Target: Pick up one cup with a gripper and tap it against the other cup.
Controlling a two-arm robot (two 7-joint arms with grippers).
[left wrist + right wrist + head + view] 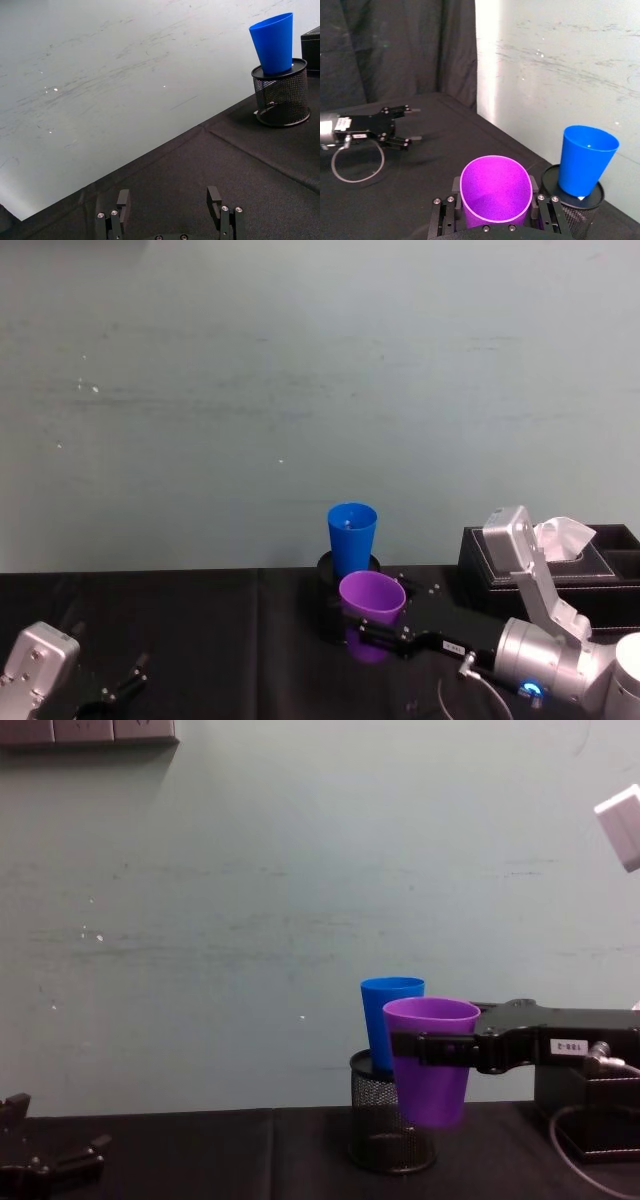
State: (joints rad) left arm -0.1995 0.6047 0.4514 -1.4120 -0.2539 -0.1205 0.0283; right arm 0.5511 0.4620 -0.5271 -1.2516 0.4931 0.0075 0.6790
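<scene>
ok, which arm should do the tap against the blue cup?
Right. The right gripper holds the purple cup off the table, close to the blue cup on the mesh pen holder. The left gripper sits open and empty at the table's left.

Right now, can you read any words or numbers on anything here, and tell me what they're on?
White label on the arm behind the right pincer: a few dark characters, too small and blurred to read.
Purple cup, held in that pincer: no writing.
Blue cup and the mesh holder it stands on: no writing.
</scene>
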